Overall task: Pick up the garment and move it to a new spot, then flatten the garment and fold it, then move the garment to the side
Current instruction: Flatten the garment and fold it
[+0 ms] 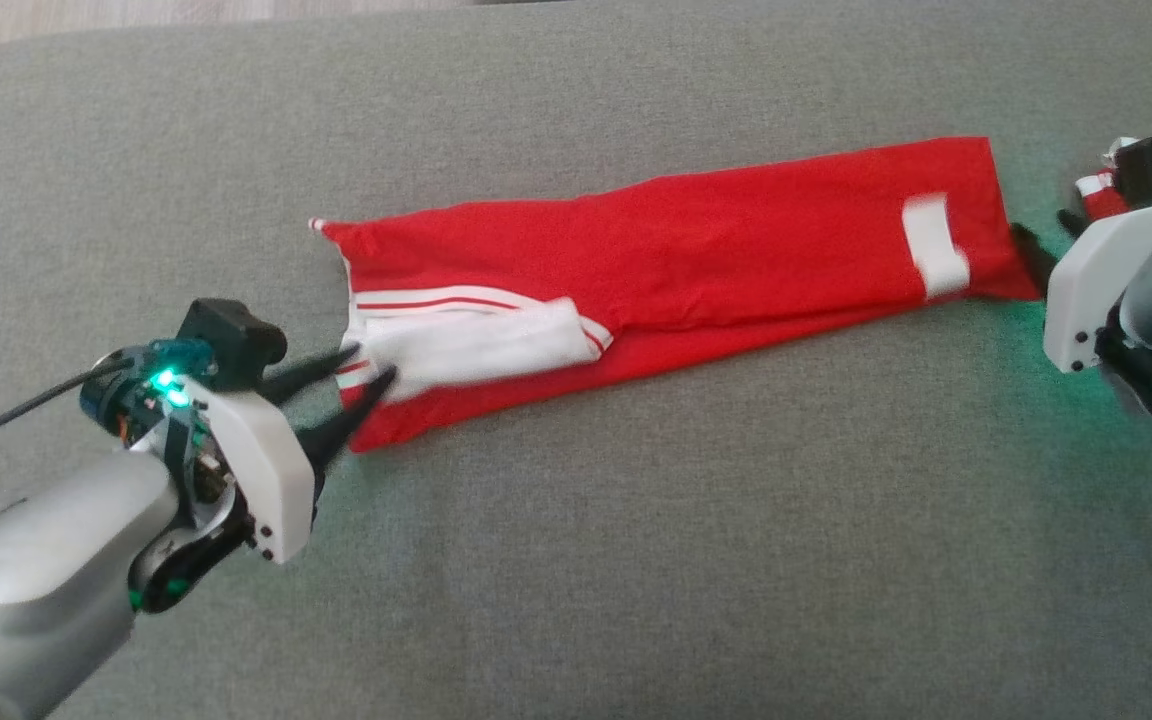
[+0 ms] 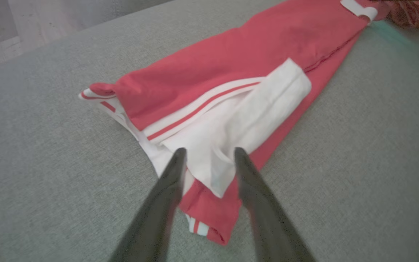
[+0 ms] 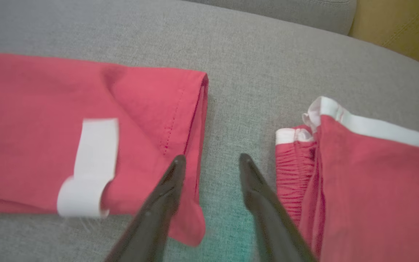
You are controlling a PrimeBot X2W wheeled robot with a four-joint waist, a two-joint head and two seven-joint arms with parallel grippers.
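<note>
On the grey cushion (image 1: 576,560), the red garment (image 1: 716,250) lies flat, left gripper (image 2: 210,150) and right gripper (image 3: 212,157) at its ends, jaws parted, empty.

1. Two garments: a long red garment (image 1: 696,260) folded lengthwise and a second red garment (image 3: 369,182) with a white band.
2. Two grippers: left gripper (image 1: 374,361) and right gripper (image 3: 212,156).
3. Four dark fingers (image 2: 166,189), two per gripper.
4. One white tab (image 1: 934,245) on the long red garment.
5. One grey cushioned surface (image 1: 576,560) beneath both garments.
6. Two green lights (image 1: 166,380), one on each wrist.
</note>
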